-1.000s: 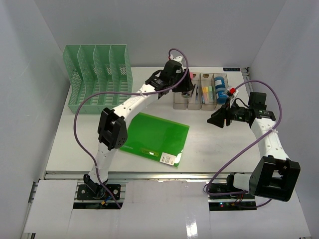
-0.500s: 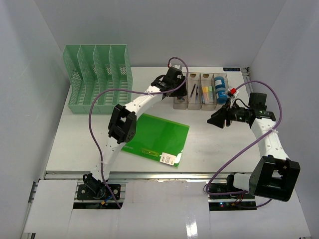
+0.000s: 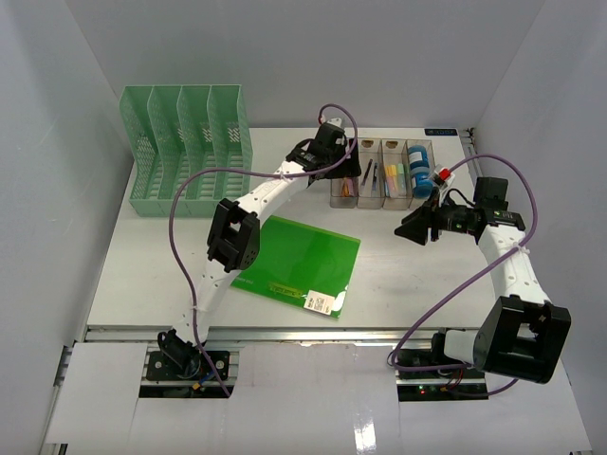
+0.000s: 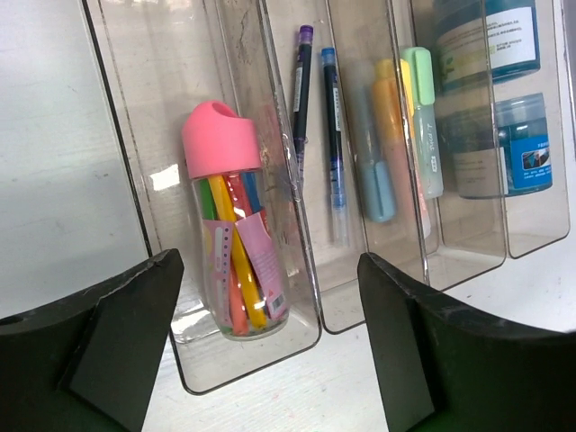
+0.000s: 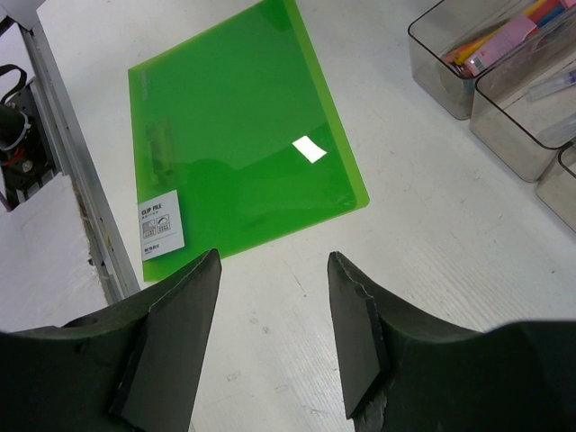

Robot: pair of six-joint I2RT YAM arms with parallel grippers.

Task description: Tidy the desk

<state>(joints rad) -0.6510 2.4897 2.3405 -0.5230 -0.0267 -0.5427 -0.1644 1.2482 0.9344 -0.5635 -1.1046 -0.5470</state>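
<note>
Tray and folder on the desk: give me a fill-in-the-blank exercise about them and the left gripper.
1. The bottle of markers in the tray has a ____ cap.
2. The folder lying flat on the desk is ____.
3. The left gripper hovers near the tray with its jaws ____.
4. The tray has ____ compartments.

Missing words: pink; green; open; four.

Read "CLIP FILE" atop white sticker [image 5: 161, 225] on green folder [image 5: 238, 126]; finer print illegible, likewise blue jar labels [image 4: 490, 40].
</note>
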